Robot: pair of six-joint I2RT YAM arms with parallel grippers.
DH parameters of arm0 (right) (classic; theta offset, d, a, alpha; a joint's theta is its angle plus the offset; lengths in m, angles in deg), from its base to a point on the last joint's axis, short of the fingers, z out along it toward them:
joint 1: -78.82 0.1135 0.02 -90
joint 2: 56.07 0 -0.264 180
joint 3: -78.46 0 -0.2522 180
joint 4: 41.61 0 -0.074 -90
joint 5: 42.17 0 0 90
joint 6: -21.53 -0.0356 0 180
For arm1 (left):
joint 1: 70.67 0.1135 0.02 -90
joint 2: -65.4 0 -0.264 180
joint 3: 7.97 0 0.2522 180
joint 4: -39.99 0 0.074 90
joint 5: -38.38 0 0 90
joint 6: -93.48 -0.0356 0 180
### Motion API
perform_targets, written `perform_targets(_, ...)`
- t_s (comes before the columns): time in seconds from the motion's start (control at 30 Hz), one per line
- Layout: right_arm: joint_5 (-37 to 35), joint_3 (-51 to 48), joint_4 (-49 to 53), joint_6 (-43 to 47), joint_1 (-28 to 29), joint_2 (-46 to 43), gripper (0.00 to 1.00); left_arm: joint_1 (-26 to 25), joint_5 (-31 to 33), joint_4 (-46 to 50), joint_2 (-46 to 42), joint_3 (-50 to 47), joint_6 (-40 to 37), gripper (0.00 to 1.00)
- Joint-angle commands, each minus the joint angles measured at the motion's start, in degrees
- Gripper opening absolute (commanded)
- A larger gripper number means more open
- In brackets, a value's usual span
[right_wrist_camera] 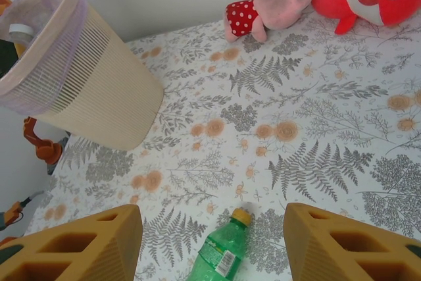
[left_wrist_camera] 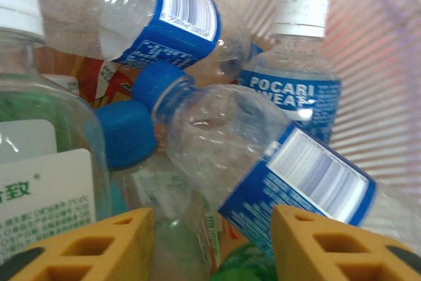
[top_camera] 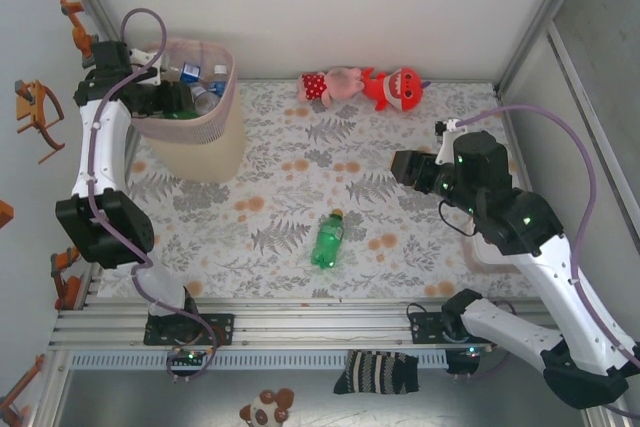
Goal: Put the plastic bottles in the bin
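Bottle (top_camera: 328, 240): green plastic, yellow-capped, lying flat.

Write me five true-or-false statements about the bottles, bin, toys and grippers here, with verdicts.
A green bottle lies on the table, outside the bin. True.
The bin lies tipped over. False: it stands upright, bottles inside.
The left gripper is at the bin's opening. True.
The right gripper holds the green bottle. False: it is open, clear of the bottle.
The plush toys are in the bin. False: they lie by the table's far edge.
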Motion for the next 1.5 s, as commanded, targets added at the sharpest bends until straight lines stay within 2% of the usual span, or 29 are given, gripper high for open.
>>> perform_targets(0.0, 0.2, -0.3, -1.1, -0.3, 0.2, -0.3, 0.58, -0.3, -2.0, 0.7, -4.5, 1.1, 0.5, 0.60)
perform_targets(0.1, 0.4, -0.5, -1.2, -0.5, 0.2, -0.2, 0.58, -0.3, -0.9, 1.2, -7.1, 2.3, 0.5, 0.64)
perform_targets(0.2, 0.3, -1.0, -1.5, -0.6, 0.2, -0.4, 0.58, -0.3, -1.3, 1.9, -9.0, 2.7, 0.5, 0.62)
perform_targets(0.27, 0.3, -1.2, -1.8, -0.7, 0.2, -0.4, 0.58, -0.4, -1.8, 2.7, -10.0, 2.6, 0.5, 0.57)
perform_targets(0.37, 0.4, -1.2, -1.9, -0.6, 0.2, 0.0, 0.58, -0.5, -1.5, 4.1, -10.1, 1.8, 0.2, 0.43)
perform_targets(0.5, 0.7, -1.2, -1.8, -0.5, 0.2, 0.3, 0.58, -0.5, -2.3, 4.9, -8.8, -0.6, -0.6, 0.36)
perform_targets(0.7, 0.4, -1.2, -1.6, -0.6, 0.1, 0.0, 0.58, -0.5, -2.4, 7.9, -3.6, -1.5, -1.0, 0.30)
perform_targets(0.9, 0.1, -1.0, -1.1, -0.5, 0.2, -0.2, 0.58, -0.5, -3.1, 8.4, -2.0, -0.1, -0.7, 0.30)
perform_targets(1.17, 0.2, -1.1, -1.2, -0.6, 0.2, 0.0, 0.58, -1.1, -4.3, 8.2, -6.1, 3.7, 0.2, 0.33)
perform_targets(1.3, 0.1, -1.4, -1.4, -0.6, 0.1, 0.1, 0.58, -3.2, -4.5, 8.1, -9.4, 4.1, 0.7, 0.35)
perform_targets(1.47, -0.3, -1.6, -1.1, -0.4, 0.1, 0.1, 0.58, -8.5, -2.4, 7.1, -13.5, 2.8, 2.4, 0.36)
